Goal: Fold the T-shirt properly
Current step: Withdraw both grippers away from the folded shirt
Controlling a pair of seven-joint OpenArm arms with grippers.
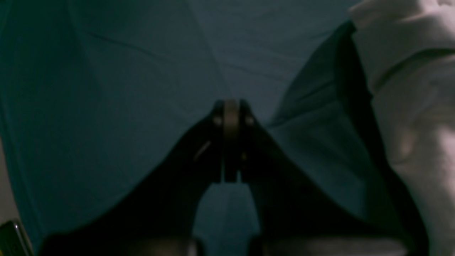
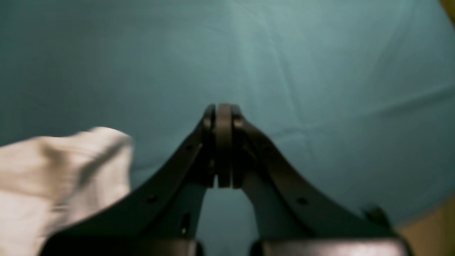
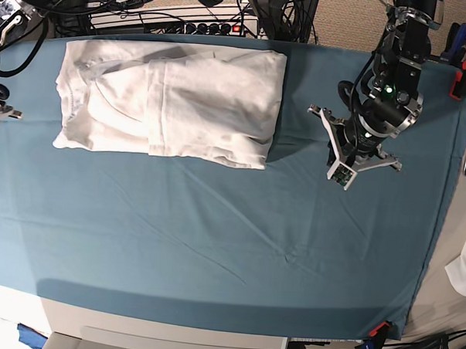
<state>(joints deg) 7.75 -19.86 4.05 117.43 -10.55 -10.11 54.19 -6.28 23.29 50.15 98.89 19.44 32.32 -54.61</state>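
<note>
Both pincers closed, apart from T-shirt (image 3: 174, 102).

Front and middle of teal cloth (image 3: 214, 251) lay bare, wide passage across. T-shirt (image 3: 174, 102) heaped at back, toward base view's left, blocked that part. Left arm (image 3: 375, 119) stood over cloth at base view's right, just beside shirt edge; narrow gap between. Cable clutter (image 3: 186, 18) crowded behind table.
</note>
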